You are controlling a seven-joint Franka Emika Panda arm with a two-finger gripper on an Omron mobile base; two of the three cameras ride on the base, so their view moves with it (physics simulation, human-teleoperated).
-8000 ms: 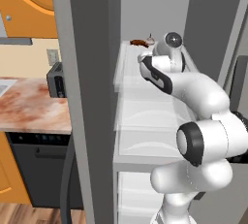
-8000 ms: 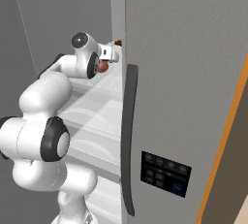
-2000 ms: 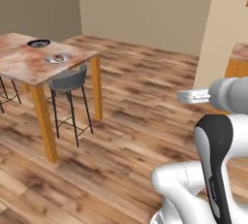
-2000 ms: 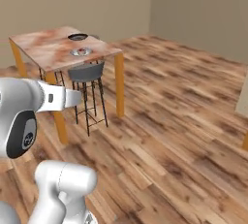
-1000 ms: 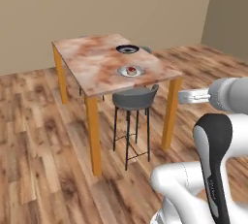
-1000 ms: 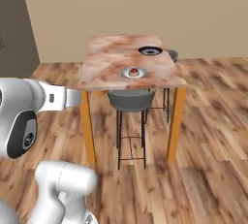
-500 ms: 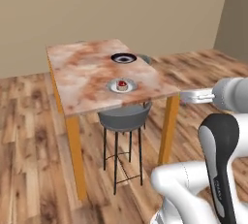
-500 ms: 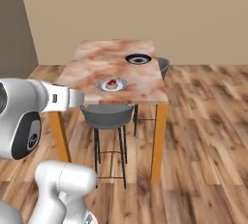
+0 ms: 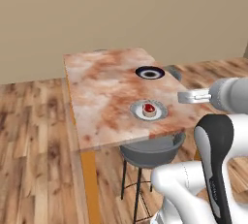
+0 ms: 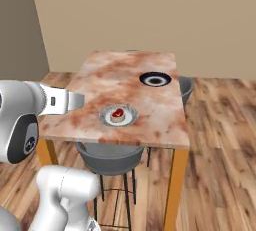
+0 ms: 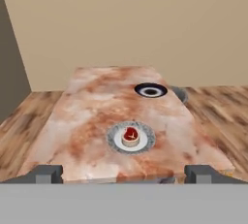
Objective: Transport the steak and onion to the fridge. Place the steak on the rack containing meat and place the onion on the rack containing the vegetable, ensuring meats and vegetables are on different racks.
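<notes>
Steak (image 11: 130, 136) red face up on grey plate (image 11: 145, 140), marble table (image 11: 87, 121), hand (image 11: 123, 173) released, empty.

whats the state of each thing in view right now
small round red-topped steak with tan sides: sitting on the plate, not held
grey round plate: flat on the table, holding the steak
dark round dish with white ring: flat on the table beyond the plate, nothing seen in it
marbled reddish table with orange legs: bearing both dishes
grey stool: tucked under the table's near edge
gripper: open, holding nothing, short of the table
</notes>
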